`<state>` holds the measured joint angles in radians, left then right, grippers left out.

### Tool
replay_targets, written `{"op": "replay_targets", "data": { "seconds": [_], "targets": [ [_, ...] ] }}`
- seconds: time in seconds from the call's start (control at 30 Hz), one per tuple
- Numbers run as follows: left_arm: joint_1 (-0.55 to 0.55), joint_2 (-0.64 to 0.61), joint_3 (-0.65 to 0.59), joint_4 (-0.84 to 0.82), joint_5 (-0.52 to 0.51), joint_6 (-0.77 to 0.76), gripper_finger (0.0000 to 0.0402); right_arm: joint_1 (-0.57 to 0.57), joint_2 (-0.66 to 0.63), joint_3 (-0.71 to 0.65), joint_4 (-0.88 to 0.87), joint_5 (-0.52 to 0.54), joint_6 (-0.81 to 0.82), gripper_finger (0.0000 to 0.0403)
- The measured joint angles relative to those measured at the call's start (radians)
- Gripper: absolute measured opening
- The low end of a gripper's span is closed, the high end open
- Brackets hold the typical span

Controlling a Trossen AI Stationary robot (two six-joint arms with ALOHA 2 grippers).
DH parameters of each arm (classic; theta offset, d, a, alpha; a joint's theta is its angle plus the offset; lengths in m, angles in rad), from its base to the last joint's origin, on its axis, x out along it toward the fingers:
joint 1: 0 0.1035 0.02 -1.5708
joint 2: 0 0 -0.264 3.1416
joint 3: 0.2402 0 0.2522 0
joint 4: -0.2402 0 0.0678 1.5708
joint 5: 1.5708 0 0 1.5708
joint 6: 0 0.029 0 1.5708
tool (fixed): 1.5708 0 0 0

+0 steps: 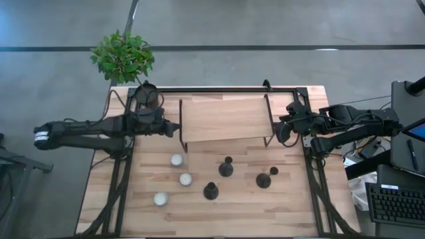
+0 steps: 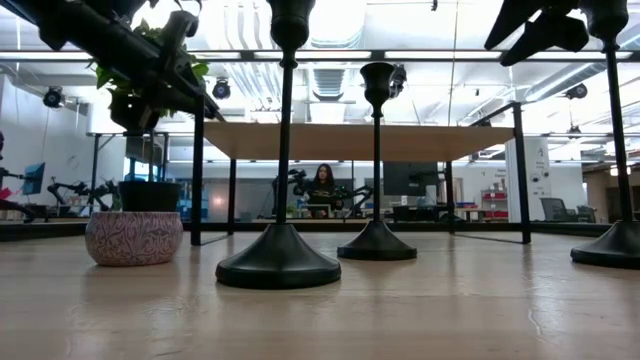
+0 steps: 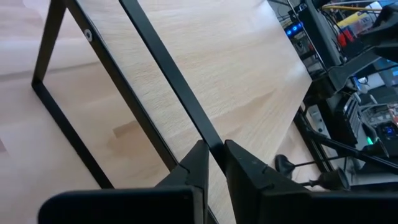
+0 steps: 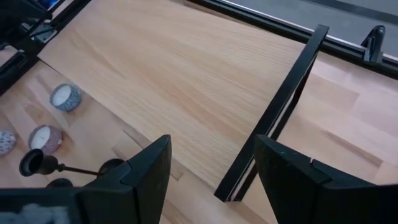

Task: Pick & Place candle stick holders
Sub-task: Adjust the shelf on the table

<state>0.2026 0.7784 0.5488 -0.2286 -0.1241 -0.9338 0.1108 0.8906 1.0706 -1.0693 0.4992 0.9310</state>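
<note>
Three matte black candle stick holders stand upright on their round bases on the wooden table, in front of the shelf: one, one and one. They also show in the low view. My left gripper grips the left end of the wooden shelf. My right gripper hovers at the shelf's right end, open and empty.
A wooden shelf on black metal legs stands at the table's back middle. Three small patterned candle pots sit left of the holders. A potted plant stands at the back left. A keyboard lies off the right.
</note>
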Motion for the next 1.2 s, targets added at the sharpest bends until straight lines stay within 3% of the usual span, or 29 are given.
{"op": "replay_targets", "data": {
  "seconds": [0.97,1.2],
  "targets": [
    [0.242,0.007,-0.002,0.030,0.197,0.150,0.0035,0.000,0.001,0.000,0.005,0.000,0.000,0.0221],
    [0.243,0.008,-0.002,0.025,0.213,0.196,0.0086,0.000,0.001,0.000,0.005,0.000,0.000,0.0221]
  ]
}}
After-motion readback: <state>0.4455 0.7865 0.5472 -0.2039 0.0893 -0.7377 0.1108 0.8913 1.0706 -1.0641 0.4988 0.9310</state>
